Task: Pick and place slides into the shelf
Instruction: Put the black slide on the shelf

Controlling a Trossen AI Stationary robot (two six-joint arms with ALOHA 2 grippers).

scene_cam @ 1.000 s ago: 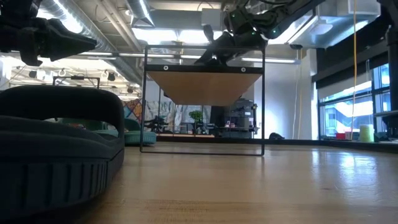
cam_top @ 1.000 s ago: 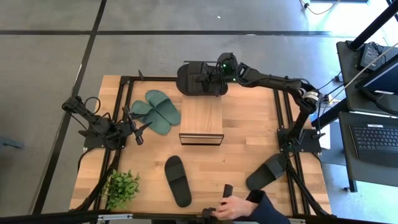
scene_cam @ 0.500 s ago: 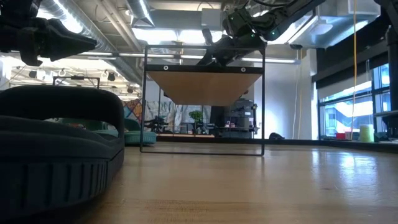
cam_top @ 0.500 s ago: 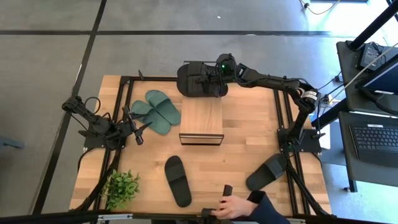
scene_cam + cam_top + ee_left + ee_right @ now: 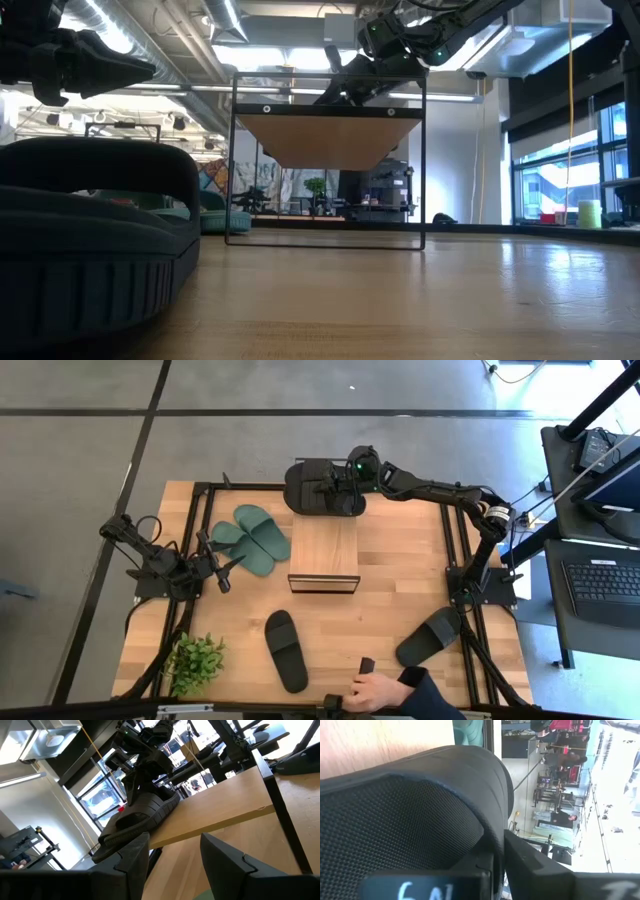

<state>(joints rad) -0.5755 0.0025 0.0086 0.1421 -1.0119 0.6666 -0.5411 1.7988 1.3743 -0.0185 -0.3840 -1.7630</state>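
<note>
Right claw at far end of shelf, pinching strap of black slide resting on that end beside another black one; release not confirmed. Left claw open, empty, near green pair on table. Outstanding: green pair and two black slides.

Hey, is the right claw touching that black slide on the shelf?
Touching. In the right wrist view the claw closes on the black slide's strap; the left wrist view shows the slide resting on the shelf.
</note>
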